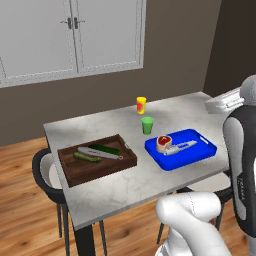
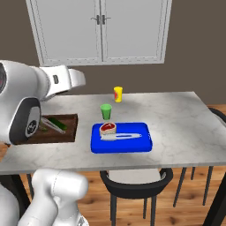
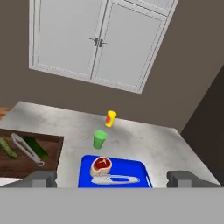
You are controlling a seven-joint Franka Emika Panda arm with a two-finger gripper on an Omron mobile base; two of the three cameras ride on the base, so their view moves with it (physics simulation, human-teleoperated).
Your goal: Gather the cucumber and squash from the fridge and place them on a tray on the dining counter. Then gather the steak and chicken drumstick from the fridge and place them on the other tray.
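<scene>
Now the two-finger claw (image 3: 112, 178) hangs spread wide, gripping nothing, short of the bright blue plastic tray (image 3: 140, 168) on the grey marble worktop (image 3: 144, 140). The round red steak with its cream rim (image 3: 101, 165) sits in that tray beside a silver utensil (image 3: 116, 180). A green cup (image 3: 99, 139) stands just behind.

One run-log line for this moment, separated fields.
fingers: open, empty | bright blue plastic tray: red steak, silver utensil | dark brown wooden tray: green vegetables, tongs | drumstick: not yet placed
</scene>
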